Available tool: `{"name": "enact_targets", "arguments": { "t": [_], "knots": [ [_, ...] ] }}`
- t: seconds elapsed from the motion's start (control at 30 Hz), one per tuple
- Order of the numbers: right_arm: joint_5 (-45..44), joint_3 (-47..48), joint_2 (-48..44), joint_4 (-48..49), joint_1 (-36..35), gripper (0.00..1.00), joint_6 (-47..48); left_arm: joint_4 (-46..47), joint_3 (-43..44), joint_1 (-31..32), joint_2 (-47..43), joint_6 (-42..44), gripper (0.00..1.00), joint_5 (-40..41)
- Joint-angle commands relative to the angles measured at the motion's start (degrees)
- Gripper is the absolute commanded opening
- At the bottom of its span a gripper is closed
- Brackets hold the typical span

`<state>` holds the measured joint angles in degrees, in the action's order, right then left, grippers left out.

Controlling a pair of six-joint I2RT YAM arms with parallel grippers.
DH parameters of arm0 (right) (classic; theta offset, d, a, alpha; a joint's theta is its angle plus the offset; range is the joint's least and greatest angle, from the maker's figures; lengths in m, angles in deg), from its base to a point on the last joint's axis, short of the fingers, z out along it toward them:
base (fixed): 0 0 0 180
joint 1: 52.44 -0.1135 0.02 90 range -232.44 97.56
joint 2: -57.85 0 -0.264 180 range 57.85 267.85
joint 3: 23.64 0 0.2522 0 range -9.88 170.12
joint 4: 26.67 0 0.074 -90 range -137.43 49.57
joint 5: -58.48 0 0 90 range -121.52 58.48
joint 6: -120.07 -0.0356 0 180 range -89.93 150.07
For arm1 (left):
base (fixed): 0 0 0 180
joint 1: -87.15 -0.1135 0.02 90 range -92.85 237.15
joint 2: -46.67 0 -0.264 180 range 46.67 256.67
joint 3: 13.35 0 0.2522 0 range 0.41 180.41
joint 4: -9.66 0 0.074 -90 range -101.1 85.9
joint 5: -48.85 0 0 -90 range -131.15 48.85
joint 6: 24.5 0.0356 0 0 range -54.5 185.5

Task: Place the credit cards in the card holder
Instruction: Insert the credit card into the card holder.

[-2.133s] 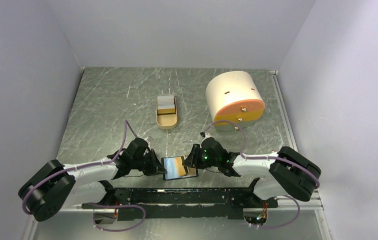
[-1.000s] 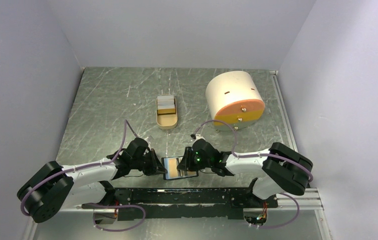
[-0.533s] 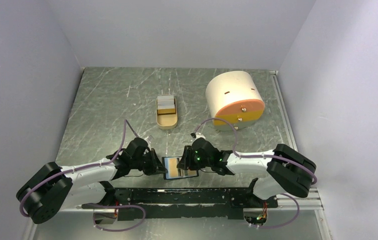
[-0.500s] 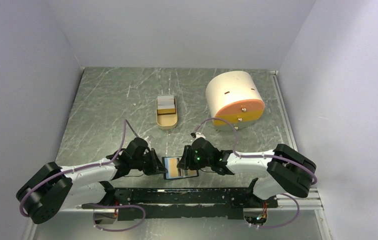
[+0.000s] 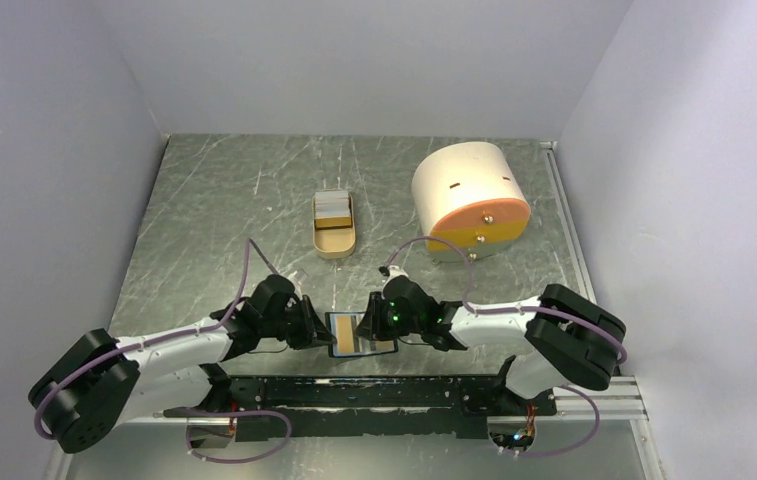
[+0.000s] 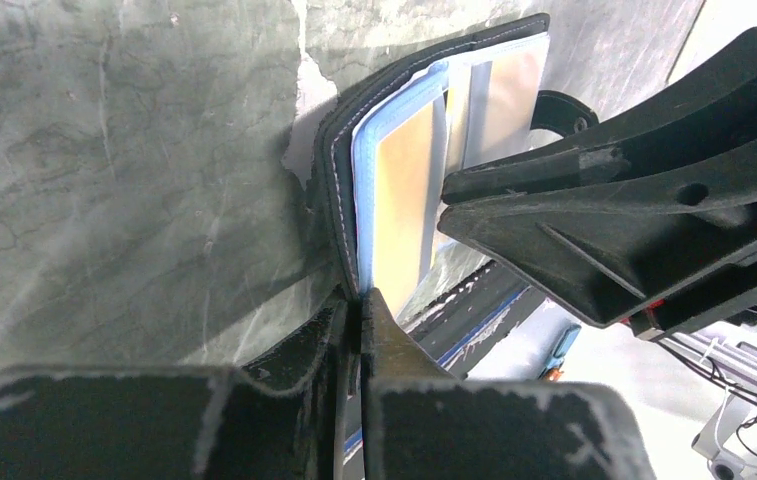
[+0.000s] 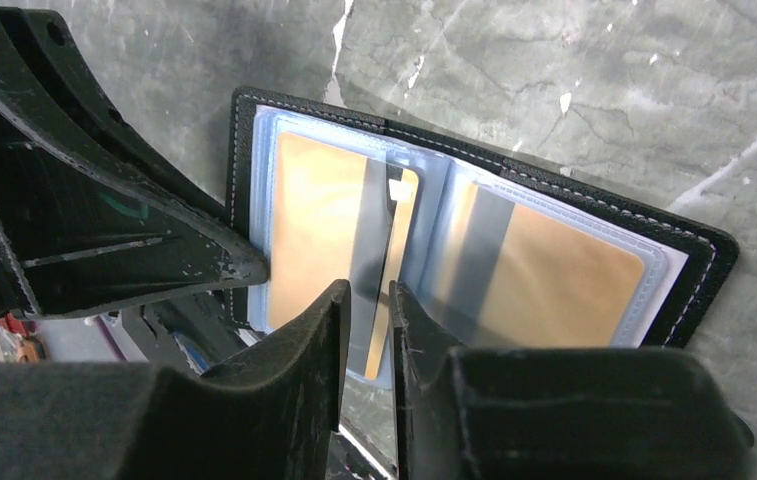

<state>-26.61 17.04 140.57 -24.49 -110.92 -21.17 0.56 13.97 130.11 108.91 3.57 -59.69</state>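
Observation:
The black card holder (image 5: pixel 350 338) lies open at the near table edge between my grippers. My left gripper (image 5: pixel 316 333) is shut on its left cover edge, as the left wrist view shows (image 6: pixel 359 298). The holder (image 7: pixel 704 275) has an orange credit card in its left pocket (image 7: pixel 309 230) and another in its right pocket (image 7: pixel 564 270). My right gripper (image 7: pixel 369 290) is over the middle fold with its jaws a narrow gap apart. The thin orange strip in that gap is the edge of the left pocket's card, lying flat. More whitish cards (image 5: pixel 332 205) lie in the tan tray.
The tan oval tray (image 5: pixel 335 250) stands mid-table behind the holder. A big cream-and-orange cylinder (image 5: pixel 469 200) stands at the back right. The black base rail (image 5: pixel 374 395) runs just in front of the holder. Grey walls close in both sides.
My right gripper has moved left, from just right of the holder's middle to over its middle, then stayed there. The holder still looks about as wide from above. My left gripper has barely moved.

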Motion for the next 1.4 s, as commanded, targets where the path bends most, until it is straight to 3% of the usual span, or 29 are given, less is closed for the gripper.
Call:
{"name": "enact_targets", "arguments": {
  "t": [0.0, 0.17, 0.33, 0.5, 0.67, 1.37],
  "knots": [
    [1.02, -1.68, -0.63, 4.31, -0.32, 0.24, -0.29, 1.09, 0.59, 0.30, -1.20, 0.10, 0.10, -1.15],
    [-1.40, -1.48, -2.94, -0.63, 0.00, 0.35, 2.19, -0.14, 1.70, 0.31, -3.39, -0.05, 0.22, -0.90],
    [-4.00, -2.92, -6.38, -2.41, 1.76, 0.41, 4.55, -1.19, 2.34, 0.37, -3.84, 0.35, 0.24, 0.12],
    [-2.68, -3.01, -4.25, -1.32, 2.31, 0.32, 5.79, -0.01, 2.35, 0.28, -3.42, 0.36, 0.24, -0.16],
    [-1.47, -2.57, -0.28, 0.34, 2.28, 0.24, 5.77, -1.24, 4.36, 0.31, -2.18, 1.68, 0.09, -0.11],
    [1.10, -6.82, 2.92, 8.19, 2.08, 0.20, 1.41, 8.37, 2.67, 0.30, -3.78, 1.28, 0.09, -4.33]
  ]
}}
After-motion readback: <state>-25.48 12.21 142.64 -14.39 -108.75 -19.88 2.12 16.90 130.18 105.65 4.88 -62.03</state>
